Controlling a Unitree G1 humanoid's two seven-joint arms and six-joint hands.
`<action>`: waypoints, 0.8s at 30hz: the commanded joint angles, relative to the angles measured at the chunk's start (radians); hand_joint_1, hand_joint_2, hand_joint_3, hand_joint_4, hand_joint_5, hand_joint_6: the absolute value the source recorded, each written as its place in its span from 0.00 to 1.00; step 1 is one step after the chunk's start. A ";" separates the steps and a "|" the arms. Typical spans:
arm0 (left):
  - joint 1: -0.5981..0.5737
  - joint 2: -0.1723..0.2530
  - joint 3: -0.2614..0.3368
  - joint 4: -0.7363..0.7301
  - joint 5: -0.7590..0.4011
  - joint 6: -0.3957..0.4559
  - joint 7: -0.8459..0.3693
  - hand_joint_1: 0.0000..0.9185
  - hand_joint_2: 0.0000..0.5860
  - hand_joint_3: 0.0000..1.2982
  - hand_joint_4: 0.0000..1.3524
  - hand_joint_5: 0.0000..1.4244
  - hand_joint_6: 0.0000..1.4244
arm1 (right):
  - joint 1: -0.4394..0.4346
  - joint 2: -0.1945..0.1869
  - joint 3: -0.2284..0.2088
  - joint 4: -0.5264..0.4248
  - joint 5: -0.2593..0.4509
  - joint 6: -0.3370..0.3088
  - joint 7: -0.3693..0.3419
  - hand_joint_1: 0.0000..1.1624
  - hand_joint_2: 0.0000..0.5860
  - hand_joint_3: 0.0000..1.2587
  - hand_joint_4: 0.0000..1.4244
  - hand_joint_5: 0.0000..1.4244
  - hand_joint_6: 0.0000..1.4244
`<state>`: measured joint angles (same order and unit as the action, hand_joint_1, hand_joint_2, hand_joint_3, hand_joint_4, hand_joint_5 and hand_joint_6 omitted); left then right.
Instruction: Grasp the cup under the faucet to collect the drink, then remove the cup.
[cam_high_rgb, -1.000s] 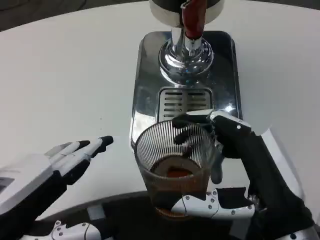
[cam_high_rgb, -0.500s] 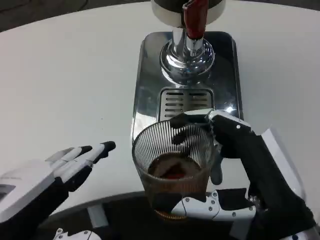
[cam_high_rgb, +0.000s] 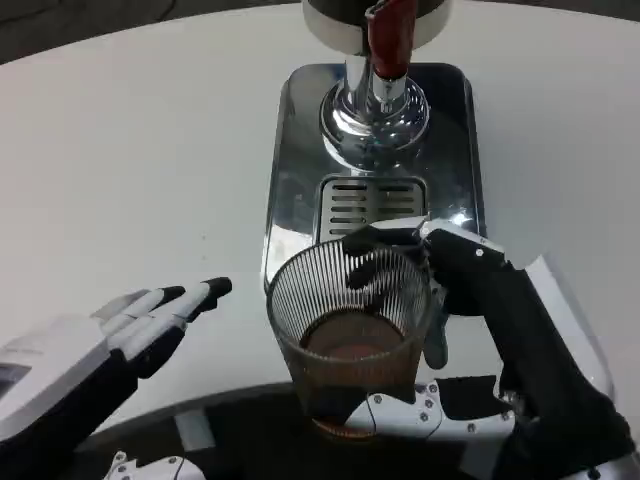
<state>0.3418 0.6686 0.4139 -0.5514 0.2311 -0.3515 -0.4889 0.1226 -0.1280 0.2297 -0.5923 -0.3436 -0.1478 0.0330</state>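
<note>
A ribbed clear glass cup (cam_high_rgb: 348, 335) with brown drink in its bottom is held near the table's front edge, in front of the drip tray. My right hand (cam_high_rgb: 490, 330) grips it, fingers wrapped behind the cup and the thumb across its base. The faucet (cam_high_rgb: 385, 45) with its red handle stands at the top centre, over the chrome dispenser base (cam_high_rgb: 300, 160). My left hand (cam_high_rgb: 110, 335) hovers above the table at the lower left, fingers stretched out and apart, holding nothing, well left of the cup.
The slotted drain grate (cam_high_rgb: 372, 205) lies just behind the cup. White table (cam_high_rgb: 130, 150) stretches wide on the left and on the right. The table's dark front edge (cam_high_rgb: 240, 420) runs along the bottom, under the cup.
The cup stays in my right hand and has barely shifted; the drink inside has sloshed and settled. My left hand has edged slightly.
</note>
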 joint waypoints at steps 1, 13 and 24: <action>0.012 0.005 -0.004 -0.003 0.011 0.007 -0.007 0.00 0.16 0.00 0.00 0.00 0.00 | -0.003 0.004 0.001 -0.031 0.023 -0.052 0.002 0.95 0.17 0.76 0.74 0.80 0.88; 0.004 0.004 -0.014 0.007 0.016 0.011 -0.006 0.00 0.16 0.00 0.00 0.00 0.00 | -0.007 0.003 -0.004 -0.024 0.024 -0.051 0.006 0.95 0.17 0.77 0.74 0.80 0.88; -0.019 0.007 -0.021 0.020 0.015 0.012 -0.006 0.00 0.16 0.00 0.00 0.00 0.00 | -0.020 0.011 -0.004 -0.021 0.026 -0.039 0.005 0.95 0.19 0.77 0.74 0.80 0.88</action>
<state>0.3123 0.6687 0.4010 -0.5396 0.2425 -0.3414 -0.4890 0.1129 -0.1288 0.2184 -0.5922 -0.3435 -0.1489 0.0357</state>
